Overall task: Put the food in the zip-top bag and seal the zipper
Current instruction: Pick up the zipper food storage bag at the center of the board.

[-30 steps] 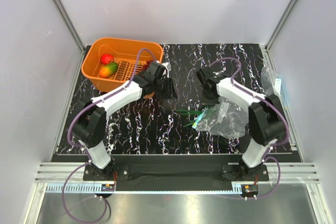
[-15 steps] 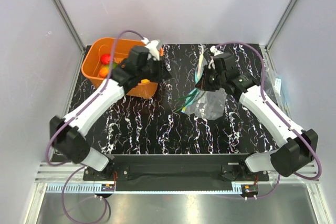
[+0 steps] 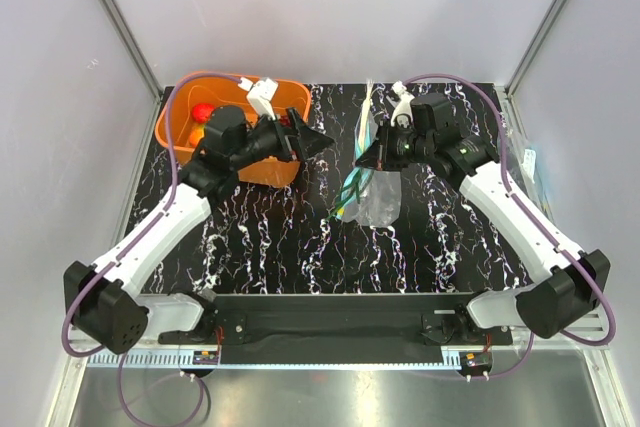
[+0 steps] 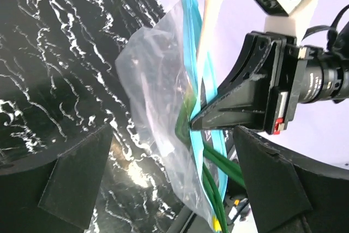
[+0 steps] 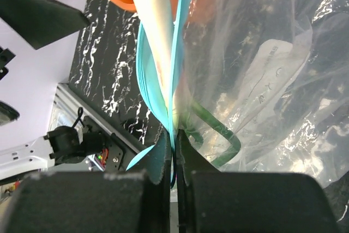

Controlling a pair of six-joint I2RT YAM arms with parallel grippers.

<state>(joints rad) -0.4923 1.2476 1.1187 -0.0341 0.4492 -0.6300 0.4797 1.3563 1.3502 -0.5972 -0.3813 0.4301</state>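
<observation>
The clear zip-top bag [image 3: 380, 197] hangs above the table from my right gripper [image 3: 372, 159], which is shut on its teal zipper [image 5: 175, 80]. The green chive bunch [image 3: 350, 192] lies partly inside the bag [image 5: 262, 80]. Its stalks [image 4: 218, 189] trail out below the mouth and its pale end [image 5: 150, 20] sticks up past the strip. My left gripper [image 3: 310, 140] is open and empty, level with the bag [image 4: 155, 91] and a short way left of it, pointing at it. A red apple [image 3: 203, 112] sits in the orange basket; other food there is mostly hidden by the left arm.
The orange slotted basket [image 3: 255, 169] stands at the back left, under and behind the left arm. More clear plastic [image 3: 520, 159] lies against the right wall. White walls close in the black marbled table [image 3: 280, 247] on three sides.
My left gripper's jaws have opened wide and the left arm has risen toward the bag. My right gripper has carried the bag up and slightly left, still shut on the zipper.
</observation>
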